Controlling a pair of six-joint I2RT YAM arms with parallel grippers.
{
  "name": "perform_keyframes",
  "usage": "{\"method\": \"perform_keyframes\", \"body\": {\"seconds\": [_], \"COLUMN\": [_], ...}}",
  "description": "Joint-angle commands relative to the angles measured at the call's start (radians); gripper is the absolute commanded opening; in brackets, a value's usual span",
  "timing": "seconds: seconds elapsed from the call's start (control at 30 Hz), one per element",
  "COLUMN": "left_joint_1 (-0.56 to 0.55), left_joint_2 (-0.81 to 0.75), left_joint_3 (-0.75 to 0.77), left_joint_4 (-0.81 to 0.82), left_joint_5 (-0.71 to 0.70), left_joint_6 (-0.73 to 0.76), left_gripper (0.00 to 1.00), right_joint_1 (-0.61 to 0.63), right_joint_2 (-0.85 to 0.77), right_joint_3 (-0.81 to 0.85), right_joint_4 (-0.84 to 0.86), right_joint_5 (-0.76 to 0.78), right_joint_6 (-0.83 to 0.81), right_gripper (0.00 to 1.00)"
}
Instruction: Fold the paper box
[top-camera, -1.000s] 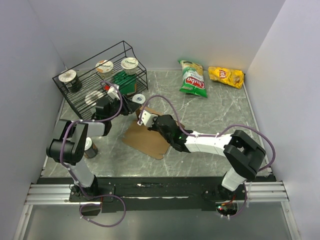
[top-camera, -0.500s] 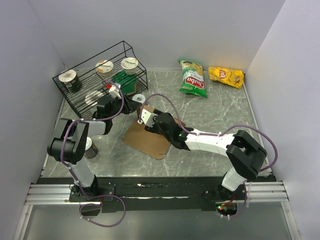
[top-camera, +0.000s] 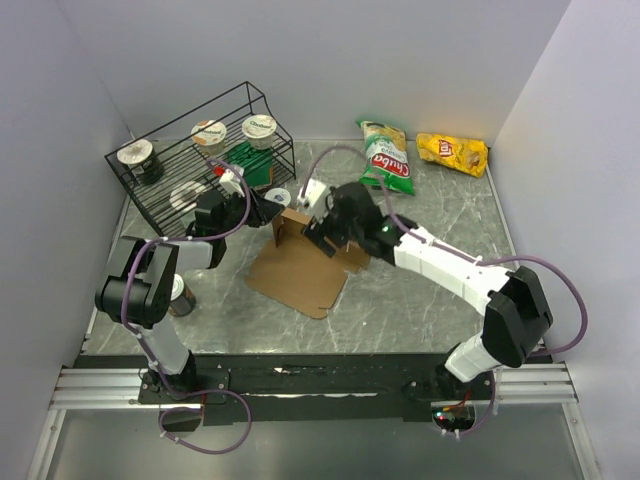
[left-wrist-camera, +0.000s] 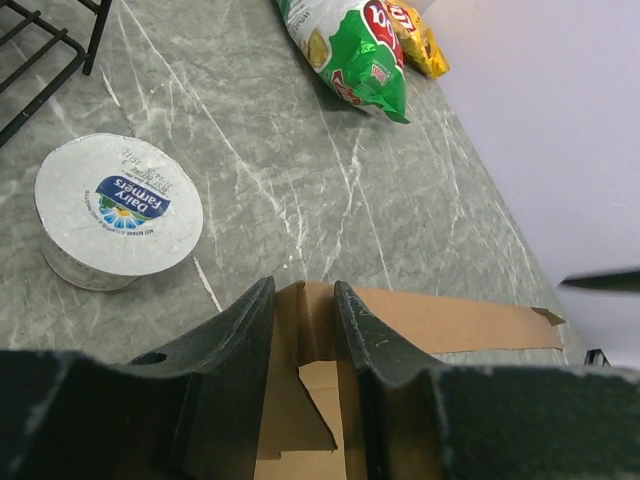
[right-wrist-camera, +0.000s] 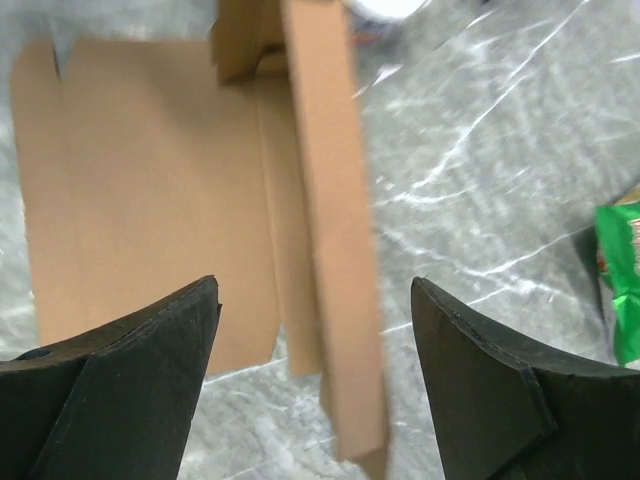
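The top camera looks steeply down from above and behind the robot, taking in the whole table (top-camera: 430, 275). Both wrist cameras sit close to the paper box (top-camera: 300, 278) (left low and forward-facing, right down at a slant), which all three views share.

paper box (right-wrist-camera: 170, 200) blurred, chip bag (right-wrist-camera: 622, 285) cropped

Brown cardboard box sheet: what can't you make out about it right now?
- Top external: brown corrugated cardboard sheet, far edge hidden under the right gripper.
- Left wrist: left gripper straddles an upright flap; whether it pinches is hidden by its own fingers.
- Right wrist: raised flap is blurred; its edges and tabs unreadable.
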Motion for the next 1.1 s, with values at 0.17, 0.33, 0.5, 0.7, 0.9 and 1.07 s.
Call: {"method": "perform_keyframes", "body": {"seconds": [0.17, 0.33, 0.5, 0.7, 0.9, 1.07], "left_joint_1": [-0.026, -0.030, -0.035, -0.044, -0.052, -0.056], "left_joint_2": [0.017, 0.014, 0.006, -0.003, -0.020, -0.027], "left_joint_3": [-0.003, -0.005, -0.008, -0.008, -0.015, -0.020], "left_joint_4": [-0.091, -0.096, -0.097, -0.105, -0.118, -0.125], "left_joint_5": [-0.030, -0.036, -0.041, -0.048, -0.064, -0.073], "left_joint_6": [0.047, 0.051, 0.051, 0.054, 0.065, 0.070], "left_gripper": [0.35, 0.35, 0.34, 0.34, 0.34, 0.34], "right_joint_1": [-0.096, -0.126, -0.162, -0.176, -0.176, -0.174], "right_joint_2": [0.092, 0.141, 0.191, 0.234, 0.257, 0.283], "right_joint_3": [0.191, 0.205, 0.237, 0.276, 0.293, 0.305], "right_joint_4": [-0.184, -0.175, -0.165, -0.183, -0.181, -0.191], "right_joint_5": [-0.207, -0.259, -0.307, -0.353, -0.362, -0.353], "right_joint_6": [0.037, 0.031, 0.031, 0.031, 0.038, 0.032], "right_gripper": [0.83, 0.81, 0.80, 0.78, 0.69, 0.59]}}
